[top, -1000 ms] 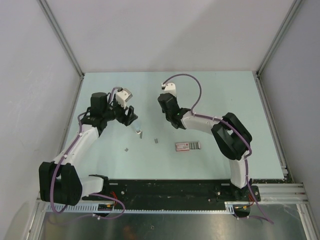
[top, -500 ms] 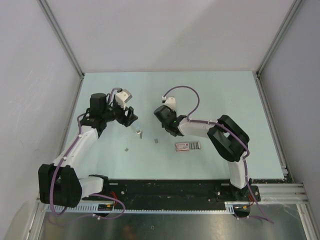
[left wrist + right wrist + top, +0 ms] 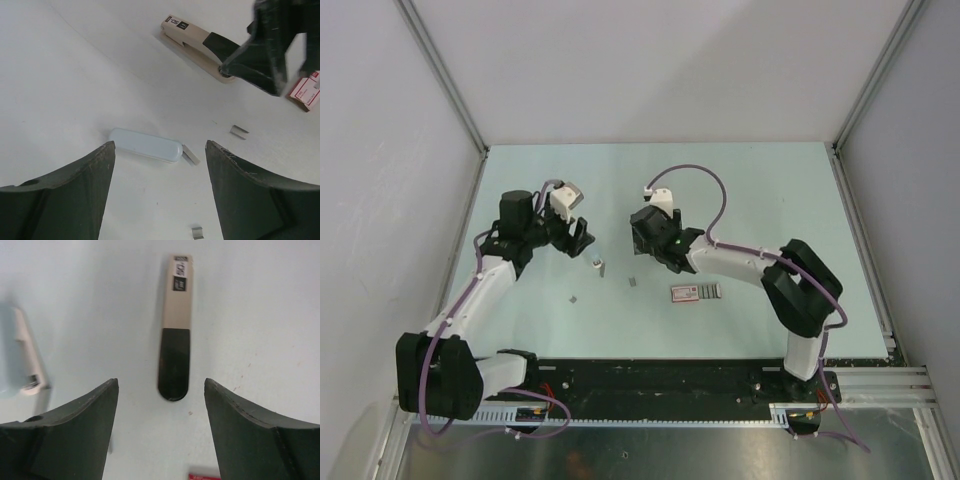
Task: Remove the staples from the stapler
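The stapler (image 3: 176,325), cream-beige with a black end, lies flat and shut on the table. It sits just ahead of my open, empty right gripper (image 3: 161,382), black end nearest, not touched. It also shows in the left wrist view (image 3: 197,44), with the right gripper's fingers (image 3: 262,55) above its black end. In the top view the right gripper (image 3: 653,243) hides it. My left gripper (image 3: 160,144) is open and empty above a pale blue oblong piece (image 3: 145,145). A metal staple strip (image 3: 190,155) lies at that piece's end.
Loose staple pieces lie on the table (image 3: 238,131) (image 3: 198,232), also in the top view (image 3: 633,282) (image 3: 574,297). A flat red-and-white box (image 3: 697,292) lies to the right of them. The left gripper (image 3: 583,240) is near the pale piece (image 3: 597,265). Walls stand at the back and sides.
My right gripper has moved back toward its base and its elbow has swung out to the right. The left arm has barely moved. The left gripper stays open, and the right one has opened wider.
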Tool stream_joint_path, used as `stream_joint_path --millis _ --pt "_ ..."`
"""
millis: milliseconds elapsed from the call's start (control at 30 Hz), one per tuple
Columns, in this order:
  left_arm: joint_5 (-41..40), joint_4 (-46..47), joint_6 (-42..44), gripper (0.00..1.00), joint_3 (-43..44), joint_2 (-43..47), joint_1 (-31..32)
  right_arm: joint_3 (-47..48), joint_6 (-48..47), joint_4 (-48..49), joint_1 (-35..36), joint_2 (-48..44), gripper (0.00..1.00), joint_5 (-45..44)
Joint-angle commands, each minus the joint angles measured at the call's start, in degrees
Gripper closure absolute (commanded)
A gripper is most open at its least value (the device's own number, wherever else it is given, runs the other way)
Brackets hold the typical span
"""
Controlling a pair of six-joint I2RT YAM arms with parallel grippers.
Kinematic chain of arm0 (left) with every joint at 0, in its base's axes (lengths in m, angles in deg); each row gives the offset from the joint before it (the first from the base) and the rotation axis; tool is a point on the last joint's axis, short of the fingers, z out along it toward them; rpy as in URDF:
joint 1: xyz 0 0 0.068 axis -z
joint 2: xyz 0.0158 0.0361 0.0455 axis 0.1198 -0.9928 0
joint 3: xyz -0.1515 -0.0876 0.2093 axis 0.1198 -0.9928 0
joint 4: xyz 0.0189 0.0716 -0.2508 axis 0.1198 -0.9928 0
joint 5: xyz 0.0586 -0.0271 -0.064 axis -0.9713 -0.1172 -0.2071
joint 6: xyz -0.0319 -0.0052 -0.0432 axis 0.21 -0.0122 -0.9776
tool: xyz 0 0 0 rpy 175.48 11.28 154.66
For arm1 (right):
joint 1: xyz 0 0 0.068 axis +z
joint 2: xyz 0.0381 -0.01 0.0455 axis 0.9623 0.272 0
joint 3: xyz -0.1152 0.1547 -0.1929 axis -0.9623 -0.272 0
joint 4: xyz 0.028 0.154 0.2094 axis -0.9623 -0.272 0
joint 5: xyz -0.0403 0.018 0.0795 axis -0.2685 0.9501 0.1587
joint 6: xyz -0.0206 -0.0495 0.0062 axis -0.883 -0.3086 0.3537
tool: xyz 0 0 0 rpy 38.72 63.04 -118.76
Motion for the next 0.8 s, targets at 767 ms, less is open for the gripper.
stream_joint_path --millis 767 --pt "-1.03 0.89 1.38 0.23 -0.26 -2.37 -5.35 13.9 -3.62 3.86 11.19 14.27 0.3 9.76"
